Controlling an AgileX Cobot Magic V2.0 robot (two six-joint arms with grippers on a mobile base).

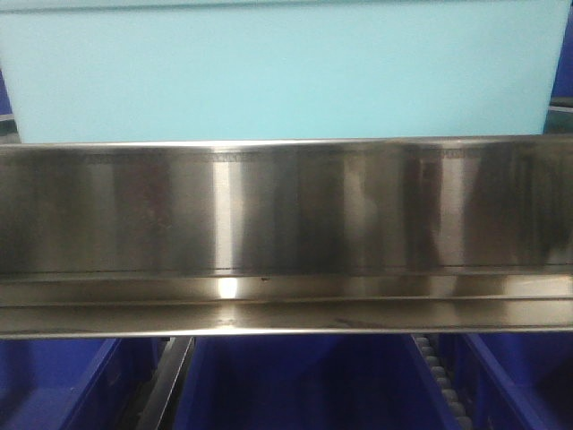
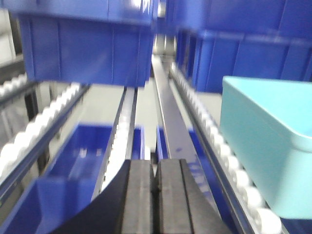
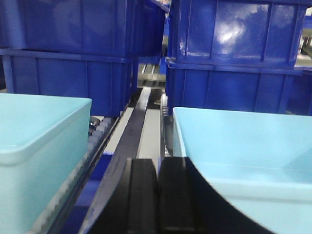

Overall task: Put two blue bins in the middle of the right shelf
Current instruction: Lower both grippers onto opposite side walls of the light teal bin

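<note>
One pale blue bin (image 1: 277,72) fills the top of the front view, resting behind a steel shelf beam (image 1: 286,224). In the right wrist view two pale blue bins sit on the roller lanes, one at the left (image 3: 39,141) and one at the right (image 3: 243,146). My right gripper (image 3: 157,180) hangs shut and empty over the gap between them. In the left wrist view my left gripper (image 2: 156,183) is shut with nothing held, and a pale blue bin (image 2: 268,156) sits to its right on the rollers.
Dark royal-blue bins (image 3: 234,58) are stacked at the back of the lanes, with more (image 2: 87,44) above in the left wrist view. Others (image 1: 295,385) stand on the level below the beam. White roller tracks (image 2: 214,146) and metal rails (image 3: 131,131) divide the lanes.
</note>
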